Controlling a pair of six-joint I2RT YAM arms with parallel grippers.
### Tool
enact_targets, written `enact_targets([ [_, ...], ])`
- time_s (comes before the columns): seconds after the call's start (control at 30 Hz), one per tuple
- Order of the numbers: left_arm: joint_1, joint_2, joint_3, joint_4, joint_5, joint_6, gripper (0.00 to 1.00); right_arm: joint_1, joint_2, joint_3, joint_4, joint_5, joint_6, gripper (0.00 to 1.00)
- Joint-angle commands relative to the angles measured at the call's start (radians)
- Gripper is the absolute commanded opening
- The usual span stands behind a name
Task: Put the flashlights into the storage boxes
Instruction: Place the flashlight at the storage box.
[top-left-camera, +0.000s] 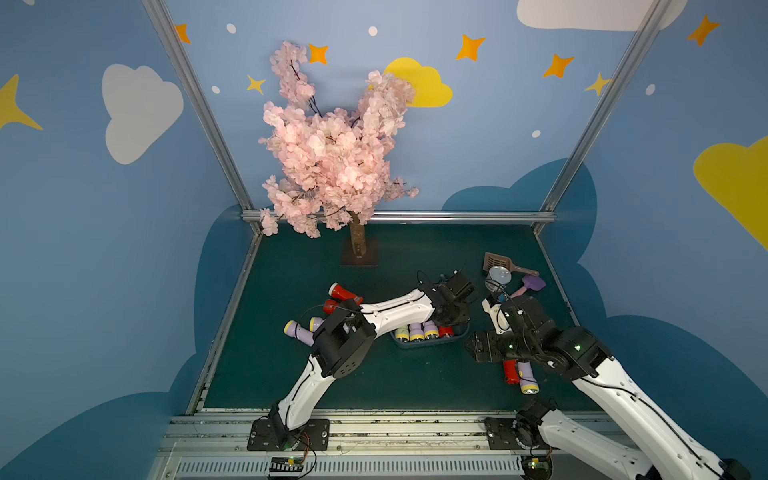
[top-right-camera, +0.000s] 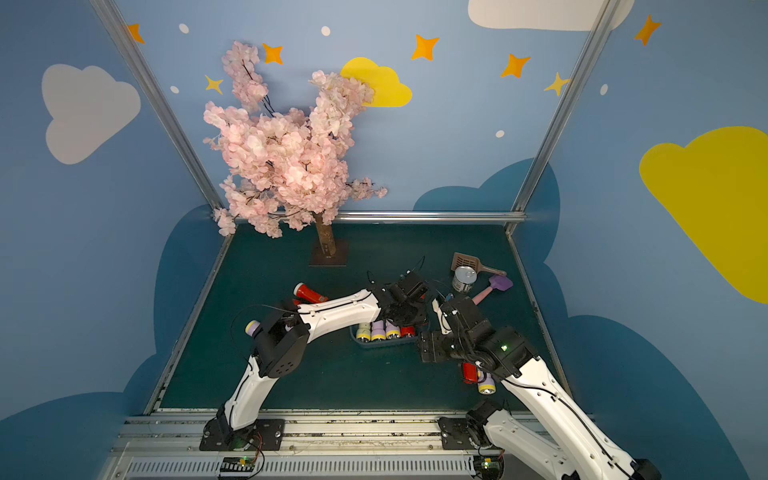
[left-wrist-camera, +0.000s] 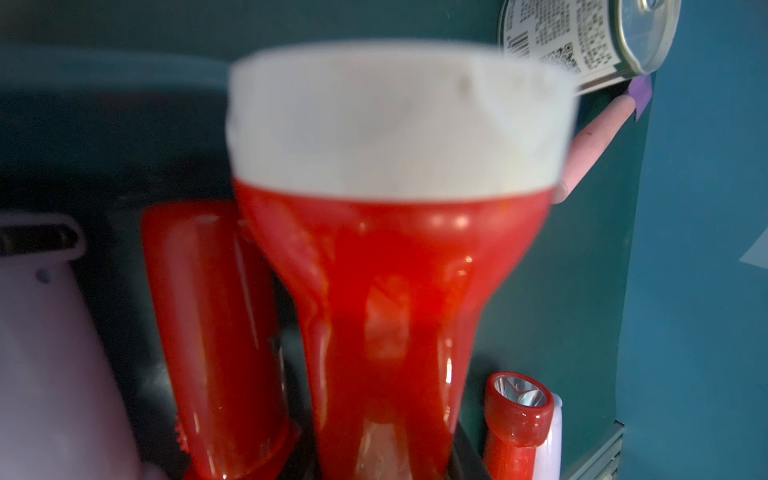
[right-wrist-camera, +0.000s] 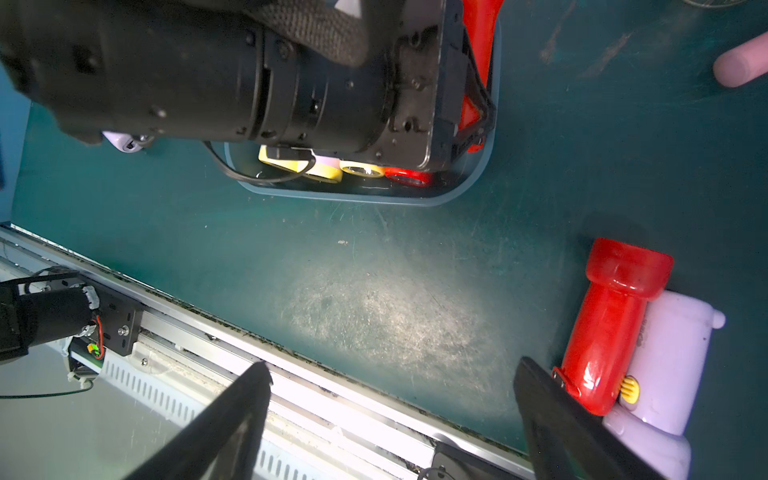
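Red flashlight (left-wrist-camera: 395, 270) in left gripper (right-wrist-camera: 476, 104); right gripper (right-wrist-camera: 390, 365) wide, empty.

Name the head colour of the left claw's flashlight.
White; the flashlight shows best in the left wrist view.

Both top views sit high over the rail (top-left-camera: 395, 419) at 6 o'clock, tilted down toward 12. They're far enough back to catch the whole table (top-left-camera: 257, 353) plus the walls, and it's basically the same shot nudged sideways. Left wrist cam is jammed right up against a red torch (left-wrist-camera: 390, 291), all blurry, facing the can (left-wrist-camera: 582, 37) out at 2 o'clock. Right wrist cam hangs higher, looking almost straight down at the mat between tub (right-wrist-camera: 365, 198) and rail. All four catch the tub.
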Motion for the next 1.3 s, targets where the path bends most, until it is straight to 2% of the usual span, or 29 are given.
enact_targets([
  [0.0,-0.018,-0.018,-0.025,-0.076,-0.03,0.003,0.24,-0.004,-0.011,-0.009,-0.016,0.008,0.006,0.91],
  [0.53,-0.031,-0.076,-0.092,-0.068,-0.048,-0.014,0.27,-0.005,-0.036,-0.014,-0.015,0.003,0.012,0.91],
  [0.6,-0.031,-0.069,-0.084,-0.071,-0.039,-0.013,0.36,-0.005,-0.04,-0.014,-0.017,0.003,0.013,0.91],
  [0.67,-0.031,-0.069,-0.079,-0.074,-0.036,-0.012,0.53,-0.006,-0.044,-0.016,-0.016,0.002,0.015,0.91],
  [0.73,-0.031,-0.076,-0.08,-0.074,-0.034,-0.005,0.61,-0.005,-0.045,-0.016,-0.016,0.002,0.014,0.91],
  [1.07,-0.044,-0.135,-0.031,-0.141,-0.088,0.063,0.64,-0.007,-0.033,-0.019,-0.002,0.005,0.013,0.91],
  [1.27,-0.048,-0.216,-0.048,-0.167,-0.117,0.095,0.67,-0.007,-0.016,-0.013,0.003,0.043,0.022,0.91],
])
